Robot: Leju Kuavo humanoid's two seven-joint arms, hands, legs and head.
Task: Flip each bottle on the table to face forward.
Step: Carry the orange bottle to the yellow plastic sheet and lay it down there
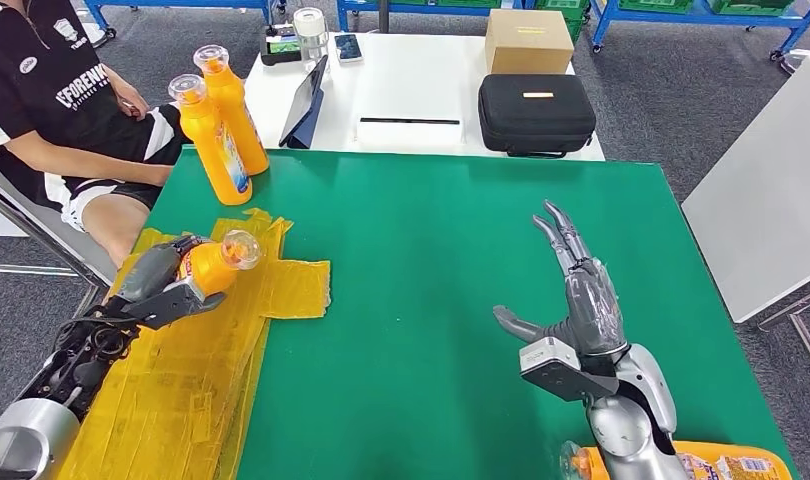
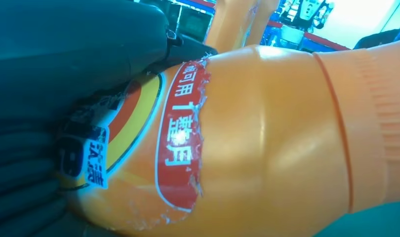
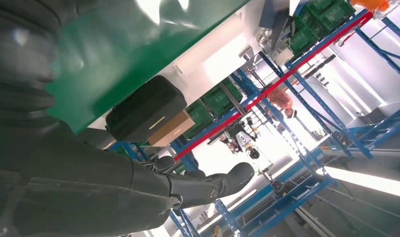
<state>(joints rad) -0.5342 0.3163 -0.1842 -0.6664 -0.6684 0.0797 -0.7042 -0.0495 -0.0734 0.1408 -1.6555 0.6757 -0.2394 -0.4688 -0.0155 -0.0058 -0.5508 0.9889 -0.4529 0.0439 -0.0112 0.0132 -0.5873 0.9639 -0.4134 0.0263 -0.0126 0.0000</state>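
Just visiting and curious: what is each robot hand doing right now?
Left robot hand grips an orange bottle over yellow tape. Right robot hand open above green table. Two bottles upright at far corner. Nothing blocking.

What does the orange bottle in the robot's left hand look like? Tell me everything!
The orange bottle looks like shiny plastic, with a clear, rounded cap pointing toward the table's middle. It is tipped over on its side, above the yellow taped patch on the green table. The left hand grips its body, dark fingers wrapped around it. Up close, its label is red with white writing, torn and peeling along the edge.
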